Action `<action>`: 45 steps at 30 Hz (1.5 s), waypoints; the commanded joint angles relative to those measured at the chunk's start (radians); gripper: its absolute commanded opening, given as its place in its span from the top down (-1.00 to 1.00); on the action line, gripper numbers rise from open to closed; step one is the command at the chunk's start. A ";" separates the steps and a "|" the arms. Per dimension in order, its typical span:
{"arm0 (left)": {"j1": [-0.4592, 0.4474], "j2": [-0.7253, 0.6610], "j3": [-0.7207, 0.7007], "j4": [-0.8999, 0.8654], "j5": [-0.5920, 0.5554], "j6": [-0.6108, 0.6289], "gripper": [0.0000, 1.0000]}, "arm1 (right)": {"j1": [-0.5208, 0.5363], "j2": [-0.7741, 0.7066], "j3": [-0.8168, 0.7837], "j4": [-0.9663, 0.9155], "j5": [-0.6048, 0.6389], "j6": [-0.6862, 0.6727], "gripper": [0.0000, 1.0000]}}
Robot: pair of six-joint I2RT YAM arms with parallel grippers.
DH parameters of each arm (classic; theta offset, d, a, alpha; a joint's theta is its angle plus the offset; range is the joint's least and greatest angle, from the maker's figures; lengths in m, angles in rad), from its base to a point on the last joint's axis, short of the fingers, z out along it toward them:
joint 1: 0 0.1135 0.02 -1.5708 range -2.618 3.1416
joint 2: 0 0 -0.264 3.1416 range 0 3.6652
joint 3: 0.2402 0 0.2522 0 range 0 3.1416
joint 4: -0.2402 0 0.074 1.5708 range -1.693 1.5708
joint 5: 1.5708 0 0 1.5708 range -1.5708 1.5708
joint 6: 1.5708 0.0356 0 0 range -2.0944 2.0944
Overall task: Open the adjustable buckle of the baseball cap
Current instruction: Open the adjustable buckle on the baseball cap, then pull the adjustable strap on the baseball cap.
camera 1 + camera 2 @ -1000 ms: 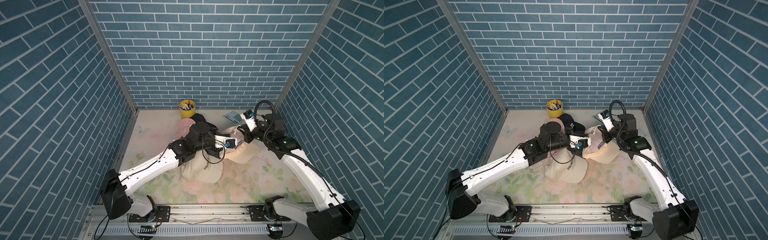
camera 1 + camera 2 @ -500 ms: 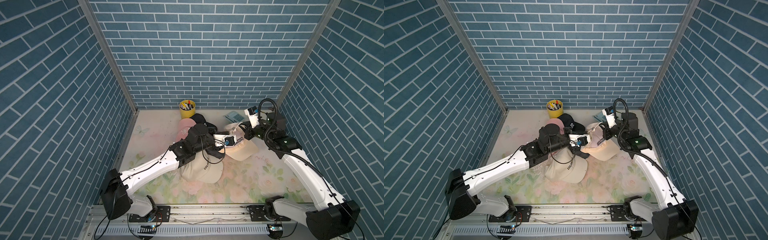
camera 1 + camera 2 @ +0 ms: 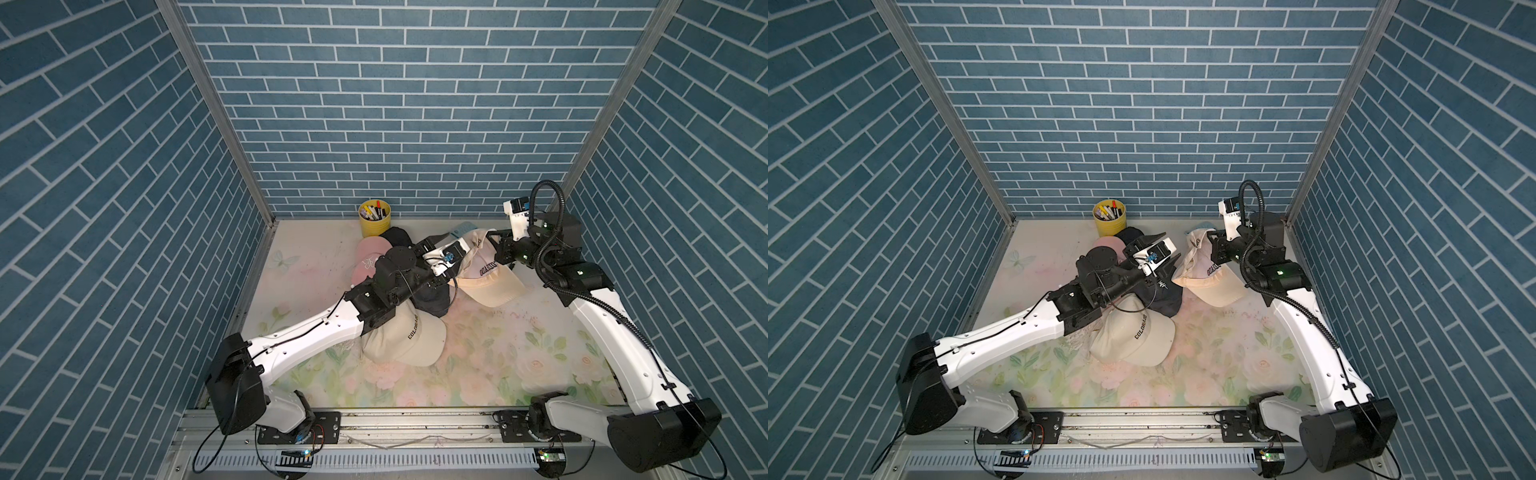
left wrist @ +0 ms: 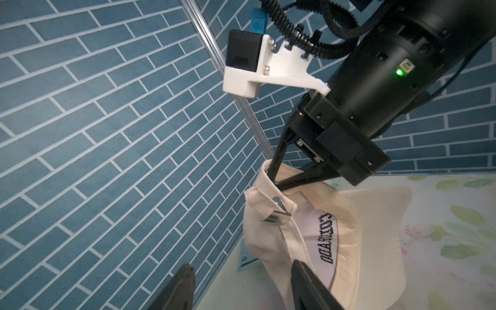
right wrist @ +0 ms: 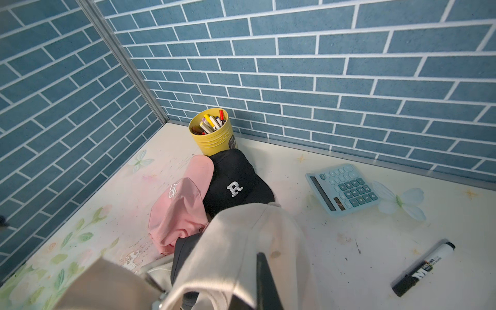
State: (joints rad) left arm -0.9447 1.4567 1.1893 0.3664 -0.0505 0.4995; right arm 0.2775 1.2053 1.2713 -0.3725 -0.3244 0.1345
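1. Beige spare cap lies on the floral mat, nearest me
2. My left gripper has its fingers apart, gripping nothing
3. My right gripper is pinched on the back rim of the baseball cap at the mat's back right, with the metal buckle just beside its fingertips
4. Yellow pen cup stands against the far wall

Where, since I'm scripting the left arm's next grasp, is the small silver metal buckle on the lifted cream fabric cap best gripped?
Pinch the silver metal buckle by its protruding edge, coming straight in from the open left gripper. It hangs exposed on the strap beside the right gripper, which holds the cream fabric cap by its back band, so that side looks unobstructed.
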 commanded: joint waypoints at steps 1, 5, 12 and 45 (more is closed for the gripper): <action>-0.035 0.059 0.007 0.087 -0.106 -0.083 -0.23 | 0.008 -0.003 0.048 -0.045 0.044 0.090 1.00; -0.059 0.084 -0.020 0.187 -0.168 -0.136 -0.27 | 0.017 -0.006 0.065 -0.067 0.071 0.121 1.00; -0.070 0.154 0.042 0.194 -0.220 -0.147 -0.31 | 0.051 -0.016 0.081 -0.082 0.097 0.137 1.00; -0.024 0.170 0.133 0.079 -0.141 -0.114 1.00 | 0.069 -0.154 -0.118 0.034 0.008 -0.153 0.26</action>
State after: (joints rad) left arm -0.9771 1.6661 1.3109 0.4480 -0.2241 0.3725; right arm 0.3424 1.0885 1.1751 -0.3840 -0.2764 0.1390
